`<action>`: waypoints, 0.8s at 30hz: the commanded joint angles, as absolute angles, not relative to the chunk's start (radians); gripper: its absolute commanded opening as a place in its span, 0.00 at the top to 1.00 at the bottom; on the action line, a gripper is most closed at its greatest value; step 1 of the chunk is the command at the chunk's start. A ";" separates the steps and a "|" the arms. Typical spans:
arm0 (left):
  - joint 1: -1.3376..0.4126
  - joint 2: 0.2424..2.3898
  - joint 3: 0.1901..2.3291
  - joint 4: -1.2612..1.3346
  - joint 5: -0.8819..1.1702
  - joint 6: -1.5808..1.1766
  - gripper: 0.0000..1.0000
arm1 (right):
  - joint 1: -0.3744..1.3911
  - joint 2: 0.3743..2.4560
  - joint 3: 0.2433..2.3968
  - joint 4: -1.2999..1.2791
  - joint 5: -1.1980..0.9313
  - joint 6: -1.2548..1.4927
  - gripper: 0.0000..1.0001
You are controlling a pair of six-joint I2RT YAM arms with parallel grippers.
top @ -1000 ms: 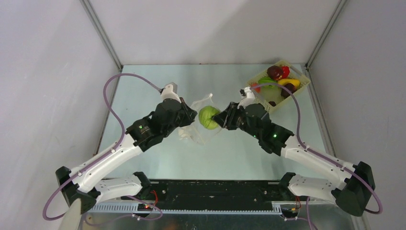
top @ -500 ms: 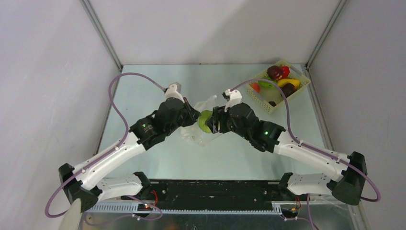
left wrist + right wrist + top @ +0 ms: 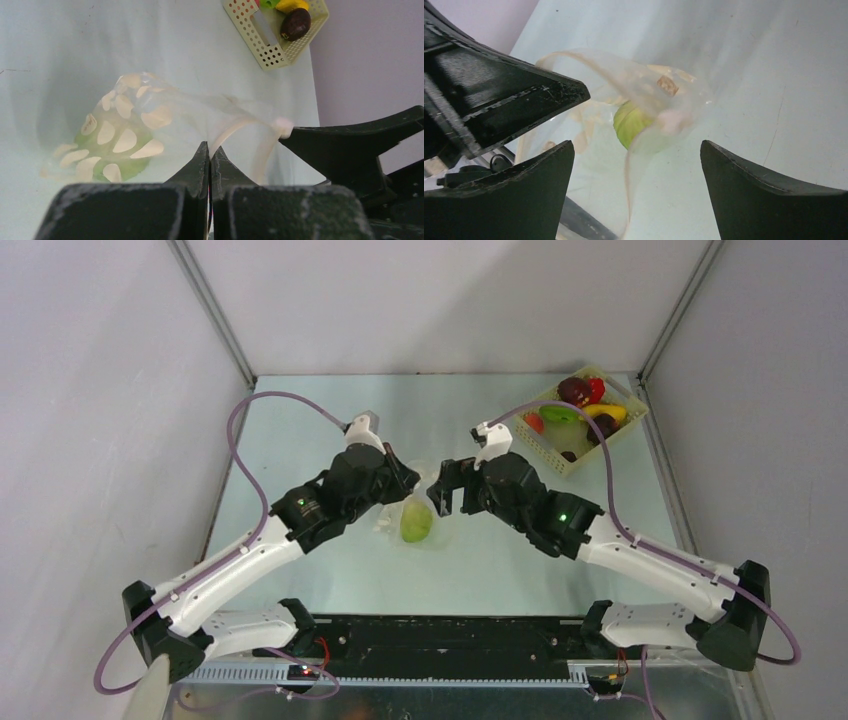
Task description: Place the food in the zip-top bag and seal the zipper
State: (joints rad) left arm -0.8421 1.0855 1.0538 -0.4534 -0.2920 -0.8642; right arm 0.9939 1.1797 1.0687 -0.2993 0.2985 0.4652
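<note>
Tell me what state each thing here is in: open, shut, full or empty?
Zip-top bag, mouth open, unsealed.
Green toy fruit, inside the bag.
Left tool, shut on the bag's edge.
Right tool, open, holding nothing.
Perforated basket, holding several toy foods.

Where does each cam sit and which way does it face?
Top external: above, behind the bases, looking down; both whole arms, left gripper, right gripper, zip-top bag, basket.
Left wrist: on the left arm, looking along its shut fingers at the bag and green food.
Right wrist: on the right arm, looking between its open fingers at the bag.
Shared: all see the bag; top and left wrist see the basket.
</note>
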 commanded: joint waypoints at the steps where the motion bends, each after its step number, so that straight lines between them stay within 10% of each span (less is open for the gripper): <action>1: -0.846 1.054 1.057 -0.417 -0.302 -0.861 1.00 | 0.998 1.106 1.115 -0.285 0.314 0.449 0.01; 11: -0.846 1.034 1.053 -0.452 -0.356 -0.848 1.00 | 0.895 1.009 1.115 -0.406 0.397 0.460 0.01; 24: -0.818 1.099 1.121 -0.571 -0.463 -0.796 1.00 | 0.292 1.104 1.115 -0.445 0.144 0.430 0.01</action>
